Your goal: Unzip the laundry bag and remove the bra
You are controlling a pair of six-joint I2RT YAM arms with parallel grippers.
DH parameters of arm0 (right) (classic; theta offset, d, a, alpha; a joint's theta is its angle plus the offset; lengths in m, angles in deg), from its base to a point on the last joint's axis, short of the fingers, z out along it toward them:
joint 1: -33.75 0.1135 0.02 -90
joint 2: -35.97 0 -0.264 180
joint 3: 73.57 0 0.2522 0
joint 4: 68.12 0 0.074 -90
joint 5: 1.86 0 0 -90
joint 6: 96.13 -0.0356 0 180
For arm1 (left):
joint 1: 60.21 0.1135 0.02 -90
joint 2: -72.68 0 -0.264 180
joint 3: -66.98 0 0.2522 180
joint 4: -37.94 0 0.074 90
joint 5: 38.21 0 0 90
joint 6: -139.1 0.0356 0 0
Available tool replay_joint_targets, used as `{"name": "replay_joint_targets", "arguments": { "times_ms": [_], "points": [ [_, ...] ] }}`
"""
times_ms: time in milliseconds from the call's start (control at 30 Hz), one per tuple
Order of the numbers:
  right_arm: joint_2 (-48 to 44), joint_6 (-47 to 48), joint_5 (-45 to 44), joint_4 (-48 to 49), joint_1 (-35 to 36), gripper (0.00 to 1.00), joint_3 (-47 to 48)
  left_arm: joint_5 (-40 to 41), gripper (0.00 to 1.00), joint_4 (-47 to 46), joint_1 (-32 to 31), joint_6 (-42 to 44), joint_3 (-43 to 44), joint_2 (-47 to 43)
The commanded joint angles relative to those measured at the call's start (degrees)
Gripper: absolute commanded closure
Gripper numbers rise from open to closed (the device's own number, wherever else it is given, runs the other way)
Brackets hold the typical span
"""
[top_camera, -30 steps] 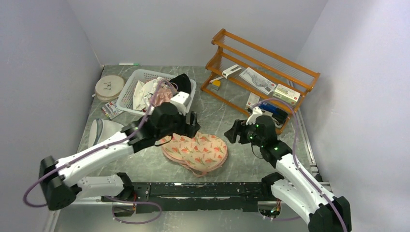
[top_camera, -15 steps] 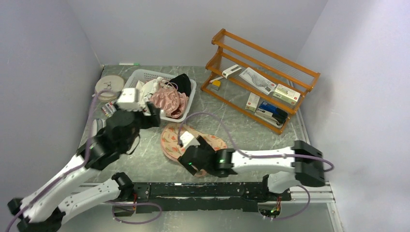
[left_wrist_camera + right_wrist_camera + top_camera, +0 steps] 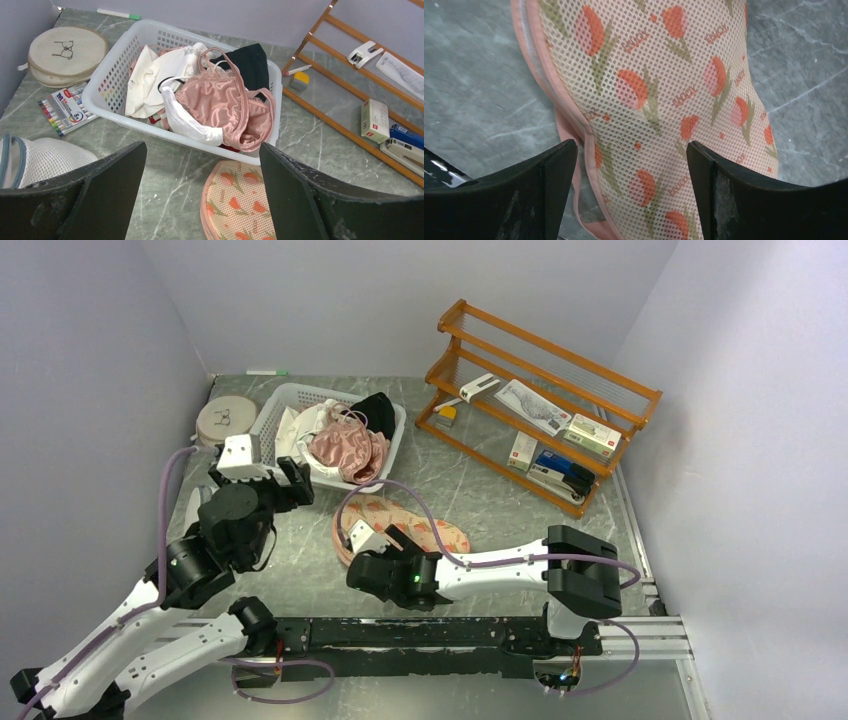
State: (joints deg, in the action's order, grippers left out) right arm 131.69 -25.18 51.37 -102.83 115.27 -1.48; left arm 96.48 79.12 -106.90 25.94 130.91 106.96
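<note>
At the middle of the table (image 3: 470,480), seen from above, lies the laundry bag (image 3: 445,533), a peach mesh case printed with orange-red tulips on green stems and edged in pink. Its long axis runs from about 10 o'clock to 4 o'clock, and its 8 o'clock end is covered by the right arm's wrist.

The right gripper (image 3: 630,150) hangs over that end with its jaws spread wide and nothing between them. In the right wrist view the two dark fingers (image 3: 549,170) frame the printed mesh and the pink rim. Whether they touch the fabric cannot be told.

The left gripper (image 3: 202,150) is at 9 o'clock of the bag, well apart from it. It too is wide open and empty, and it faces 12 o'clock towards a white basket (image 3: 100,95). A shiny pink satin garment (image 3: 220,105) lies on top of the white and black clothes in that basket.

A pack of markers (image 3: 65,107) lies at 9 o'clock of the basket, and a round cream pouch (image 3: 65,50) at 10 o'clock. A white mesh bag (image 3: 45,157) sits at 8 o'clock. A wooden rack (image 3: 560,350) stands at 2 o'clock of the laundry bag
</note>
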Motion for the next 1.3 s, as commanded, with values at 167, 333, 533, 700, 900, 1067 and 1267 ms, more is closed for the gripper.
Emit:
{"name": "replay_joint_targets", "arguments": {
  "times_ms": [167,333,533,700,900,1067,1267],
  "points": [
    [5.08,-5.27,-4.19,1.12,0.24,0.24,3.72,-1.88,0.07,0.49,0.31,0.55,0.5,1.55],
    [5.96,-7.45,-5.65,0.35,-0.62,0.35,3.74,-2.16,0.07,0.73,0.35,0.57,0.55,1.58],
    [0.27,-12.58,-3.62,1.28,-3.97,0.78,-0.51,-2.32,0.07,0.79,0.31,0.47,0.44,1.23],
    [-9.19,-14.07,6.91,7.2,-8.72,0.97,-9.67,-3.03,0.07,0.8,0.3,0.61,0.41,1.76],
    [-21.63,-14.87,27.75,13.81,-13.2,0.98,-16.9,-3.39,0.07,0.59,0.32,0.89,0.5,2.47],
    [-24.67,-15.5,34.9,12.79,-15.47,0.87,-15.2,-4.02,0.07,0.48,0.32,0.97,0.43,3.29],
    [-21.71,-11.55,31.05,10.17,-17.05,0.74,-11.78,-4.93,0.07,0.12,0.32,1.18,0.34,4.27]
  ]
}}
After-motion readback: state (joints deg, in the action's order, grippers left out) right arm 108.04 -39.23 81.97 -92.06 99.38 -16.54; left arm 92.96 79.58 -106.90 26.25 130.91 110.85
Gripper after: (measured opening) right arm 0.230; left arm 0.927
